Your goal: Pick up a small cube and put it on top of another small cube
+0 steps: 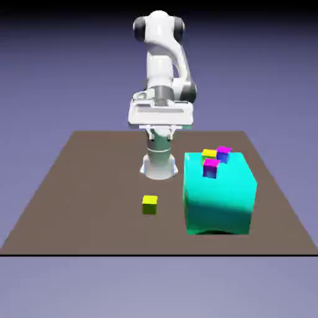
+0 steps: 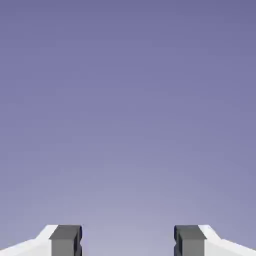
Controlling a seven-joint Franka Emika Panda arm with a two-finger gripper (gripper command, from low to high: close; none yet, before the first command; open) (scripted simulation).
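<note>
One small cube (image 1: pixel 149 204), yellow with olive sides, lies on the brown table (image 1: pixel 74 199) in front of the arm. A second small yellow cube (image 1: pixel 209 153) rests on the big teal block (image 1: pixel 220 199) at the exterior view's right. My gripper (image 1: pixel 161 129) hangs high above the table's far part, well behind and above both cubes. In the hand view the gripper (image 2: pixel 127 242) is open: its grey fingertips (image 2: pixel 66 240) stand wide apart with only the blue-violet backdrop between them. No cube shows in the hand view.
Two magenta-topped, blue-sided cubes (image 1: pixel 223 153) (image 1: pixel 211 167) also sit on the teal block, beside the yellow one. The robot's base (image 1: pixel 158 166) stands on the table just left of the block.
</note>
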